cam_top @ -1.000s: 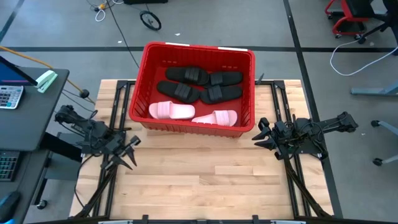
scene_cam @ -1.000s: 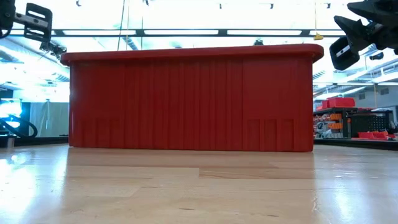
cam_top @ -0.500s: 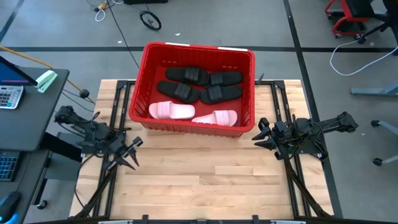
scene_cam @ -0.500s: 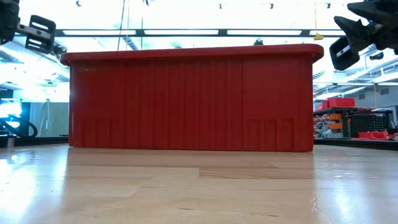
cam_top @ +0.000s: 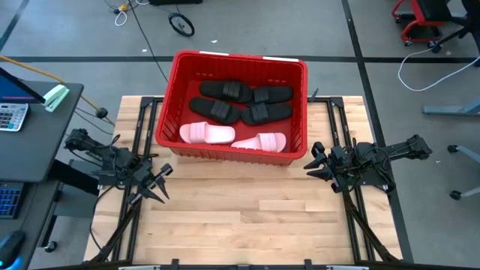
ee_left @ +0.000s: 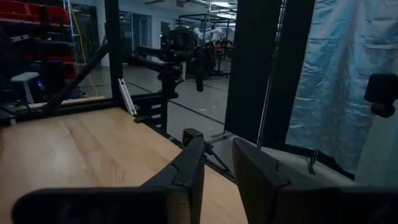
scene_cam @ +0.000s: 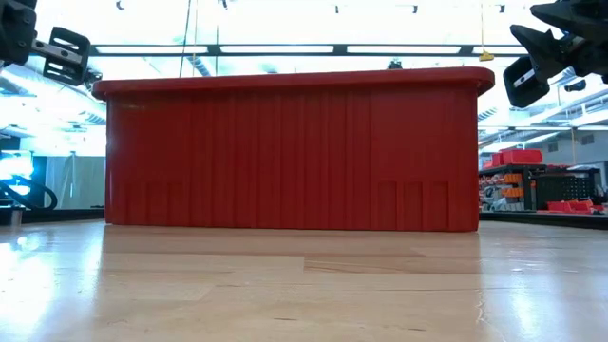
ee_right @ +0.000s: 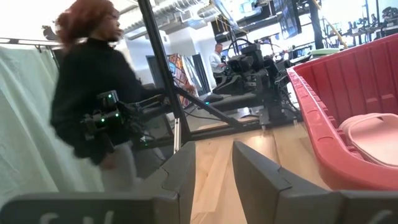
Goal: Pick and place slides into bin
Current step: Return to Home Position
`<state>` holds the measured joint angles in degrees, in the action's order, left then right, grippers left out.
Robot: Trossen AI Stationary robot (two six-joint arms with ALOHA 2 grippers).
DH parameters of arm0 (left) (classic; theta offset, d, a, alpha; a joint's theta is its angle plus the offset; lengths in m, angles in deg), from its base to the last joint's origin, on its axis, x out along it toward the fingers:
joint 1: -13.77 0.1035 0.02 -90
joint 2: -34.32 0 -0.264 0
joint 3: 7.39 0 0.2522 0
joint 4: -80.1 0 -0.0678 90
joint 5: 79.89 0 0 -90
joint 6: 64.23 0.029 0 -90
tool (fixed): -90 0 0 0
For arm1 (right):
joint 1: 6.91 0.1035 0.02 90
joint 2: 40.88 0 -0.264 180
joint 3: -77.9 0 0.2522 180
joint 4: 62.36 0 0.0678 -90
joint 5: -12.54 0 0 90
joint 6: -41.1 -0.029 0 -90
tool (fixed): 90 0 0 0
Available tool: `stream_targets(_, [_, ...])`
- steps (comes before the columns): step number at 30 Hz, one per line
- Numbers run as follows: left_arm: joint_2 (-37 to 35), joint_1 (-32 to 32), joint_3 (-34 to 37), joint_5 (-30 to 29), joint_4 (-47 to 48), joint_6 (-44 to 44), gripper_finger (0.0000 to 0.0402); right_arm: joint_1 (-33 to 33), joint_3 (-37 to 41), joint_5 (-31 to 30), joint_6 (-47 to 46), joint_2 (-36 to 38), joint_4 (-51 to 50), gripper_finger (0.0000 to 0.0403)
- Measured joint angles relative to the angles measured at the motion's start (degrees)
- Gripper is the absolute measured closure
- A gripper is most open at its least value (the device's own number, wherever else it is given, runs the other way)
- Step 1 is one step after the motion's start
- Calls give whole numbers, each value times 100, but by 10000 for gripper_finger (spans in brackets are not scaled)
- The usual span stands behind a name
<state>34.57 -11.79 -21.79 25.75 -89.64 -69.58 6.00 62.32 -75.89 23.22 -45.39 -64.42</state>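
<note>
High view: the bin (cam_top: 298,112) sits at upper centre with all six slides (cam_top: 225,111) inside. The left gripper (cam_top: 163,184) hangs at lower left and the right gripper (cam_top: 310,162) at centre right. Low view: the bin's wall fills mid-frame. Wrist views: both grippers' fingers are slightly parted, grasping nothing.

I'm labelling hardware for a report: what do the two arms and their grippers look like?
The left arm and right arm are black, slim, jointed, with thin cables along them. The left gripper and right gripper each carry two flat, dark, tapering fingers.
</note>
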Motion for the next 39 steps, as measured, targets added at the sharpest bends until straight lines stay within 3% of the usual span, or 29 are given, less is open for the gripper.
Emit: stream_targets(39, [0,0,2,7,20,4,306,1,-2,0,-1,0,-2,290])
